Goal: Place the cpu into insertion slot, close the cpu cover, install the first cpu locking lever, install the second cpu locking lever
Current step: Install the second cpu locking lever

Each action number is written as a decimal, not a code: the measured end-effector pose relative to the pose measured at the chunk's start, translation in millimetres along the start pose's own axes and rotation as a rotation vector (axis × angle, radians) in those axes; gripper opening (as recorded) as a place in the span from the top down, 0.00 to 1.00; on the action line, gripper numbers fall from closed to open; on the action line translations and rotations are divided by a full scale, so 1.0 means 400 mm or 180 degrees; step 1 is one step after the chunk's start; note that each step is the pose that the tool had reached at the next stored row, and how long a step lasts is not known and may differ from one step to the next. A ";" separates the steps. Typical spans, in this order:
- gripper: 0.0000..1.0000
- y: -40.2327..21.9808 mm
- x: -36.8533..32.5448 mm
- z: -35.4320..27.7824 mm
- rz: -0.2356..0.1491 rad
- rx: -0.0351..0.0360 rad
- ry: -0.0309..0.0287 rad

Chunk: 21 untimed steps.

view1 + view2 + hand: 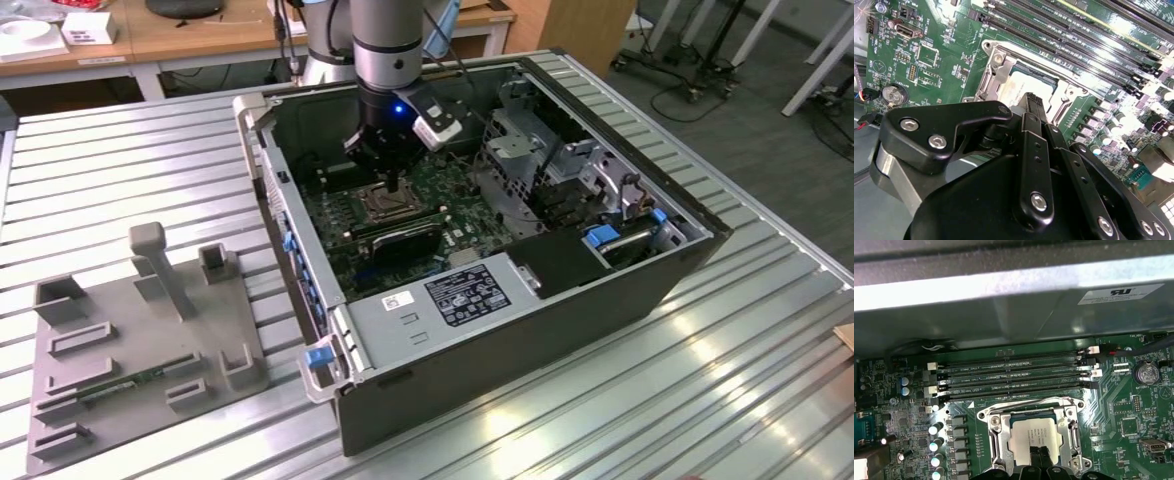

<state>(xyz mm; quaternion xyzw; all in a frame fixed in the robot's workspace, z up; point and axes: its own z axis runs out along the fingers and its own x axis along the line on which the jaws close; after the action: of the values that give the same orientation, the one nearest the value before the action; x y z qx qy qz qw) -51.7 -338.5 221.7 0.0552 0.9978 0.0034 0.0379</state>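
1. The cpu (pixel 1035 439) lies flat in the insertion slot (pixel 994 437) on the green motherboard (pixel 1126 405).
2. The hand (pixel 1030 102) sits right over the cpu, its fingers (pixel 1029 107) pressed together, touching its top.
3. The computer case (pixel 561 300) rests on the metal bench (pixel 134 170).

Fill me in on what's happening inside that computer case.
One robot arm reaches down into the open computer case, its gripper just above the insertion slot on the green motherboard. In both wrist views the cpu lies in the slot and the silvery cpu cover frames it, with the fingertips right over the chip.
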 end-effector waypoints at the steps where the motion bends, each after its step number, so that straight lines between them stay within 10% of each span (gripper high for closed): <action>1: 0.90 0.000 0.000 0.000 0.0000 0.0000 0.0000; 21: 0.90 0.000 -0.001 -0.014 0.0000 0.0000 0.0000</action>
<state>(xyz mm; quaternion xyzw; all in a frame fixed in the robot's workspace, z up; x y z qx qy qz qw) -51.7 -338.5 227.2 0.0552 0.9977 0.0034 0.0379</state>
